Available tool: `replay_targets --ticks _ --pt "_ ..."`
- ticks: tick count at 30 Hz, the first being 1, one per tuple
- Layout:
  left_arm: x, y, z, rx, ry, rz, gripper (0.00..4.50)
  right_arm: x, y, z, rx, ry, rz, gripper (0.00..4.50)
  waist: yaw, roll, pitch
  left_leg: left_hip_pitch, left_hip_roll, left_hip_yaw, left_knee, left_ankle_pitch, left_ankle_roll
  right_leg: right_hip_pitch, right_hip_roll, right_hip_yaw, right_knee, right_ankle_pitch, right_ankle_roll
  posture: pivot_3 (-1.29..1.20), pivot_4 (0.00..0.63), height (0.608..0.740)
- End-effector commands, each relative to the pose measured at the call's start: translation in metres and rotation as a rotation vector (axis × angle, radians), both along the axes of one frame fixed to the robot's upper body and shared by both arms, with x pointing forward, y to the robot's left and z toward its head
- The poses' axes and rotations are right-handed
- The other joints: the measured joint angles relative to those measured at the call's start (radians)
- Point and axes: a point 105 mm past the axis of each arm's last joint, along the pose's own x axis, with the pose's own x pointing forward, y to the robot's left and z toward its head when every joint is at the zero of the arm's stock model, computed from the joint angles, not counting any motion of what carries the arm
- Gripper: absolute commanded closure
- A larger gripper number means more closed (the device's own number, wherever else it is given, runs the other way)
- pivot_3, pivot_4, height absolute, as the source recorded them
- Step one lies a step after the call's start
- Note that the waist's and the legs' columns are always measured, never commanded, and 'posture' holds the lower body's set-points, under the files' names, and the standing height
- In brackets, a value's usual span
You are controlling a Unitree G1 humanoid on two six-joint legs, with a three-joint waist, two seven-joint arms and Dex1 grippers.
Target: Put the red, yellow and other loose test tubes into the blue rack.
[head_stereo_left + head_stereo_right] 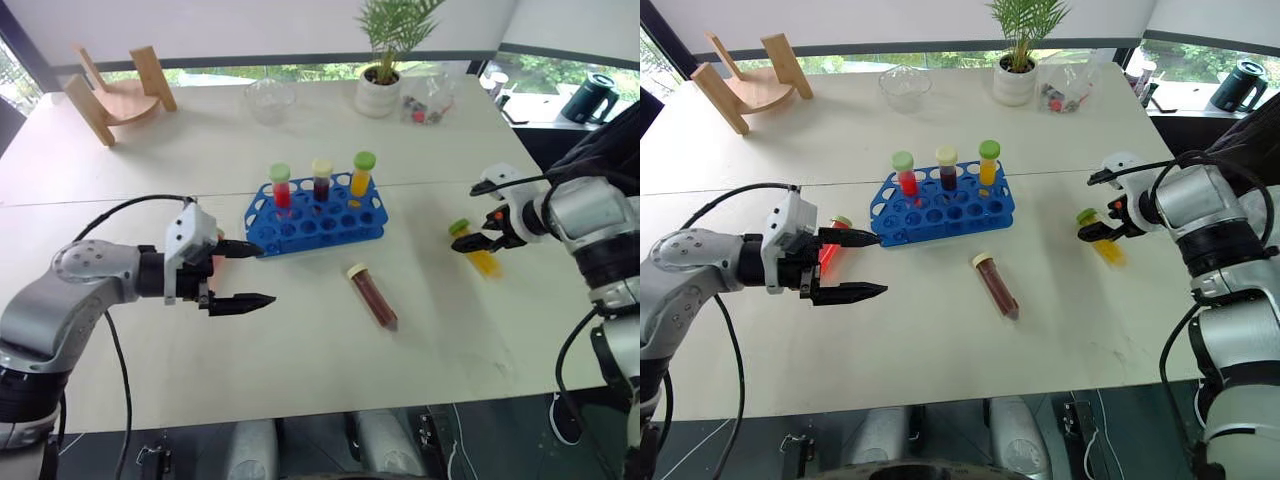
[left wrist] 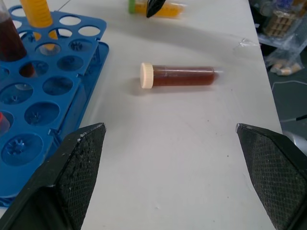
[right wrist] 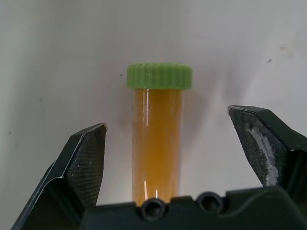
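The blue rack (image 1: 318, 222) stands mid-table with three capped tubes upright in its back row. Three loose test tubes lie on the table. The brown one with a cream cap (image 1: 373, 297) is in front of the rack, also seen past my left fingers (image 2: 180, 76). The red one with a green cap (image 1: 830, 250) lies left of the rack, behind my left gripper (image 1: 265, 272), which hovers open and empty, pointing right. The yellow one with a green cap (image 3: 158, 143) lies between the spread fingers of my right gripper (image 1: 467, 218), which is open and not touching it.
A bent wooden stand (image 1: 115, 90) sits at the far left corner. A glass bowl (image 1: 270, 98), a potted plant (image 1: 385, 75) and a clear container of small items (image 1: 428, 100) line the far edge. A black kettle (image 1: 590, 98) stands beyond the table.
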Motion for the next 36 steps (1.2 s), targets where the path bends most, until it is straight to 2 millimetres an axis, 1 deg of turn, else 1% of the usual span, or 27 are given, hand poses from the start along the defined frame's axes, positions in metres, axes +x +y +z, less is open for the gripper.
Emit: replay_targets --ticks 1,5,6,8,9,10,11,12,13,15,16,17,21,23,25,29,36 --pt "0.000 0.001 0.013 0.001 -0.060 0.000 0.00 0.004 0.001 0.006 -0.007 0.001 0.047 1.30 0.001 0.000 0.000 0.000 0.000 0.000 0.000 0.000 0.000 0.000 0.000 0.000 0.000 0.000 0.000 0.00 0.150 0.740" --pt "0.001 0.001 0.015 -0.003 -0.067 0.008 0.00 0.005 0.005 0.005 0.014 0.009 0.060 3.34 0.001 0.000 0.000 0.000 0.000 0.000 0.001 0.000 0.000 0.000 0.000 0.000 0.002 0.000 0.000 0.00 0.150 0.740" --pt "0.001 0.001 0.015 -0.005 -0.069 0.010 0.00 0.006 0.007 0.007 0.019 -0.004 0.062 3.67 0.001 0.000 0.000 0.000 0.000 0.000 0.001 0.000 0.000 0.000 0.000 0.000 0.002 0.000 0.000 0.00 0.150 0.740" --pt "0.000 0.001 0.015 -0.006 -0.070 0.013 0.00 0.008 0.009 0.012 0.027 -0.027 0.067 3.67 0.000 0.000 0.000 0.001 0.000 0.000 0.001 0.000 0.000 0.000 0.000 0.000 0.002 0.000 0.000 0.00 0.150 0.740" --pt "0.000 0.001 0.015 -0.010 -0.068 0.019 0.00 0.011 0.014 0.022 0.061 -0.067 0.066 3.67 0.000 0.000 0.000 0.001 0.000 0.000 0.001 0.000 -0.001 0.000 0.000 0.000 0.003 0.000 0.000 0.00 0.150 0.740" --pt "0.000 0.001 0.015 -0.018 -0.065 0.029 0.00 0.014 0.027 0.041 0.121 -0.151 0.097 3.67 -0.001 0.001 0.000 0.001 0.000 0.000 0.002 0.000 -0.001 0.000 0.000 0.000 0.003 0.000 0.000 0.00 0.150 0.740" --pt "0.000 0.001 0.015 -0.024 -0.063 0.036 0.00 0.015 0.035 0.055 0.162 -0.211 0.119 3.67 -0.001 0.002 0.001 0.001 0.000 0.000 0.002 0.001 -0.001 0.000 0.000 0.000 0.004 0.000 0.000 0.00 0.150 0.740" --pt "0.001 0.000 0.015 -0.036 -0.061 0.049 0.00 0.016 0.050 0.076 0.219 -0.336 0.175 3.67 -0.002 0.002 0.001 0.001 0.000 0.000 0.002 0.001 -0.001 0.000 0.000 0.000 0.005 0.000 0.000 0.00 0.150 0.740" --pt "0.002 0.000 0.015 -0.044 -0.060 0.058 0.00 0.015 0.060 0.089 0.252 -0.422 0.208 3.67 -0.001 0.003 0.002 0.001 0.000 0.000 0.002 0.001 -0.001 -0.001 0.000 0.001 0.006 0.000 0.000 0.00 0.150 0.740" --pt "0.004 -0.002 0.014 -0.051 -0.063 0.078 0.00 0.003 0.090 0.116 0.389 -0.648 0.299 3.67 0.001 0.002 0.001 0.001 0.000 -0.002 0.002 0.001 -0.001 -0.002 0.001 0.000 0.009 0.000 0.000 0.00 0.150 0.740" --pt "0.004 -0.003 0.013 -0.056 -0.063 0.083 0.00 -0.004 0.102 0.126 0.475 -0.756 0.329 3.67 0.002 0.002 0.001 0.001 0.000 -0.003 0.002 0.001 -0.001 -0.002 0.002 0.000 0.010 0.000 0.000 0.00 0.150 0.740" --pt "0.005 -0.004 0.013 -0.064 -0.062 0.087 0.00 -0.010 0.109 0.131 0.546 -0.829 0.334 3.67 0.003 0.000 0.000 0.001 0.000 -0.004 0.002 0.001 -0.001 -0.001 0.002 -0.001 0.010 0.000 -0.001 0.00 0.150 0.740" --pt "0.007 -0.009 0.013 -0.085 -0.056 0.100 0.00 -0.026 0.133 0.124 0.801 -0.991 0.283 3.67 0.005 0.000 0.000 0.001 0.000 -0.006 0.003 0.002 -0.004 0.001 0.001 -0.003 0.010 0.000 0.000 0.00 0.150 0.740" --pt "0.008 -0.010 0.011 -0.085 -0.052 0.103 0.00 -0.028 0.137 0.118 0.893 -1.035 0.246 3.67 0.003 0.001 0.000 0.001 -0.002 -0.005 0.005 0.003 -0.006 0.001 -0.001 -0.002 0.011 0.001 0.001 0.00 0.150 0.740" --pt "0.009 -0.012 0.011 -0.084 -0.050 0.102 0.00 -0.028 0.143 0.107 0.914 -1.076 0.248 3.67 0.003 0.001 0.000 0.001 -0.002 -0.005 0.006 0.004 -0.007 0.002 -0.001 -0.001 0.011 0.002 0.003 0.00 0.150 0.740" --pt "0.007 -0.016 0.011 -0.086 -0.045 0.095 0.00 -0.019 0.152 0.079 0.917 -1.083 0.230 3.67 0.000 0.001 0.000 0.006 -0.002 -0.005 0.005 0.005 -0.008 0.006 0.000 -0.001 0.012 0.002 0.002 0.00 0.150 0.740" --pt "0.003 -0.018 0.008 -0.079 -0.031 0.093 0.00 -0.006 0.161 0.053 0.914 -1.084 0.212 3.67 -0.004 0.001 0.000 0.009 -0.001 -0.004 0.001 0.005 -0.008 0.006 0.001 -0.001 0.012 0.001 0.002 0.00 0.150 0.740"
